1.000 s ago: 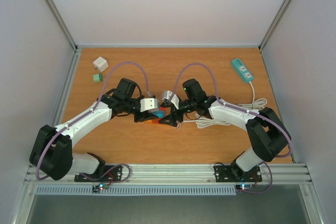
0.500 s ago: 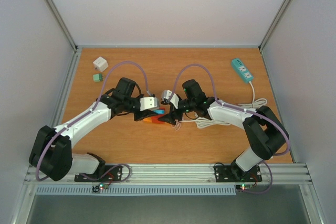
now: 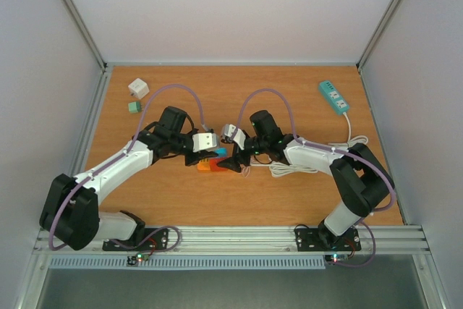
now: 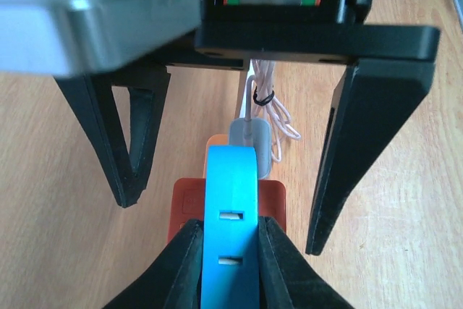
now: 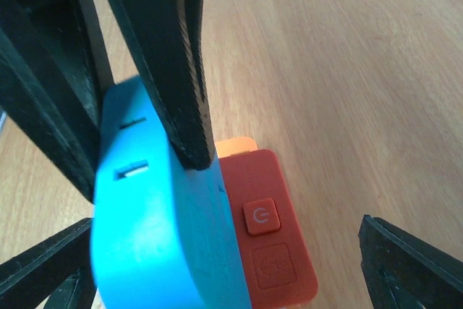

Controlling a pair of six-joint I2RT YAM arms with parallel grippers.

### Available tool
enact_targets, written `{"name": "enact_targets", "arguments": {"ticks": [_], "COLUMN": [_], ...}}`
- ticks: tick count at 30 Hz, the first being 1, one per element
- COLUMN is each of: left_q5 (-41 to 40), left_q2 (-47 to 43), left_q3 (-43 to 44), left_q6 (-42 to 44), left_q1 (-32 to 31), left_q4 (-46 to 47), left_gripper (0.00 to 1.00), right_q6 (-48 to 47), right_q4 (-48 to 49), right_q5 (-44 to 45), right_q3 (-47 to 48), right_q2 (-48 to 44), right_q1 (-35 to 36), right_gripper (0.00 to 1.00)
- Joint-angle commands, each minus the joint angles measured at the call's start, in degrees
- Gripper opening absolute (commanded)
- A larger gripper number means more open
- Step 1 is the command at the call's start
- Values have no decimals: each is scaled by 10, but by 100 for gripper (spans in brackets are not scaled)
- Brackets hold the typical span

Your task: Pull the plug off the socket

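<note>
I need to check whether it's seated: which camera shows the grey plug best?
The left wrist view: the grey plug sits at the far end of the blue socket, white cable trailing away. The right wrist view shows the socket but no plug; in the top view the right gripper covers it.

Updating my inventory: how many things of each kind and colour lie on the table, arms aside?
White cube: 1
Green cube: 1
Teal strip: 1
Blue socket: 1
Orange block: 1
Red block: 1
Grey plug: 1
White cable: 1
Total: 8
</note>
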Motion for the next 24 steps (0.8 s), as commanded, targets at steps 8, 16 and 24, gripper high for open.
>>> {"name": "enact_targets", "arguments": {"ticks": [8,16,24], "left_q5": [20,63,74], "left_q2": [-13,-4,-5], "left_q3": [1,39,60], "left_q6": [18,-7,-18], "left_q1": [0,0,0], "left_q4": [6,-21,-29], "left_gripper": [13,12,8], "right_q6": [-44,-46,-48], "right_q4": [16,19,21], "right_q5": [19,23,25], "right_q3": [-7,-10,-13], "right_q2": [32,39,42], "right_q1": [12,12,12], "right_gripper": [90,80,73]}}
